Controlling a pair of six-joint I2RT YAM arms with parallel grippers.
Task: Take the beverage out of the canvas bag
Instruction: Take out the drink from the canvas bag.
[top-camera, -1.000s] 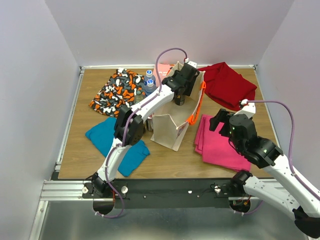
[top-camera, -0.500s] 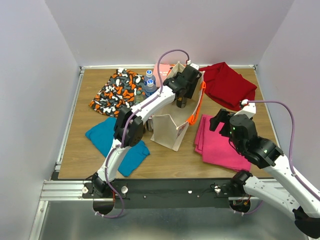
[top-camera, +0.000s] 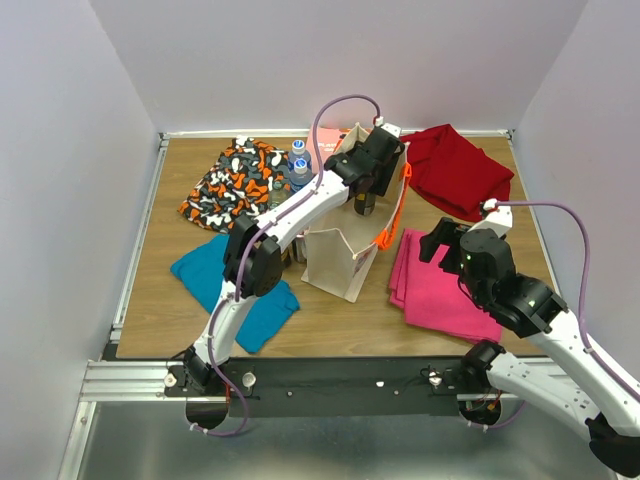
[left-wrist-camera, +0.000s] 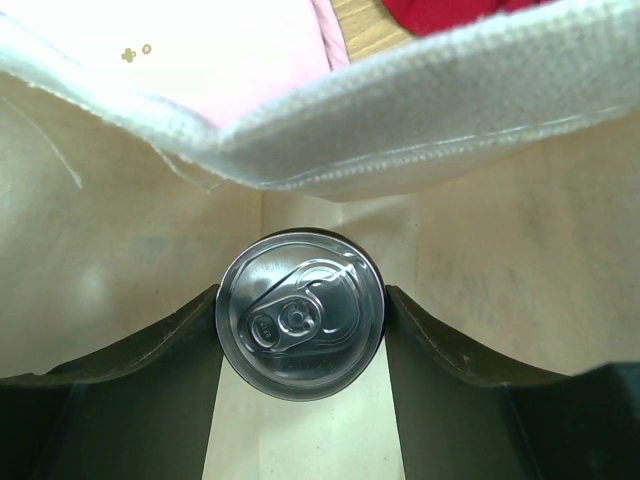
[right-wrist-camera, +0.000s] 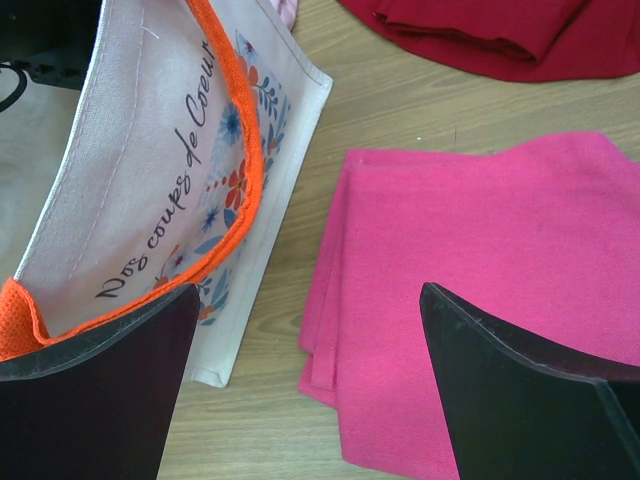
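The beige canvas bag (top-camera: 335, 255) with orange handles (top-camera: 392, 215) stands upright mid-table. My left gripper (top-camera: 366, 192) reaches down into its open top. In the left wrist view a silver beverage can (left-wrist-camera: 300, 315) shows its pull-tab lid inside the bag (left-wrist-camera: 420, 110), and both dark fingers (left-wrist-camera: 160, 350) press its sides, so that gripper is shut on the can. My right gripper (right-wrist-camera: 310, 310) hangs open beside the bag's printed side (right-wrist-camera: 150, 190), over the edge of a pink cloth (right-wrist-camera: 480, 280), holding nothing.
Folded cloths lie around the bag: a patterned orange-black one (top-camera: 235, 185) and a teal one (top-camera: 215, 275) on the left, a dark red one (top-camera: 460, 170) and the pink one (top-camera: 440, 285) on the right. Two water bottles (top-camera: 298, 165) stand behind the bag's left side.
My left gripper, holding the can, has shifted slightly toward the far right over the bag. The right arm has not moved.
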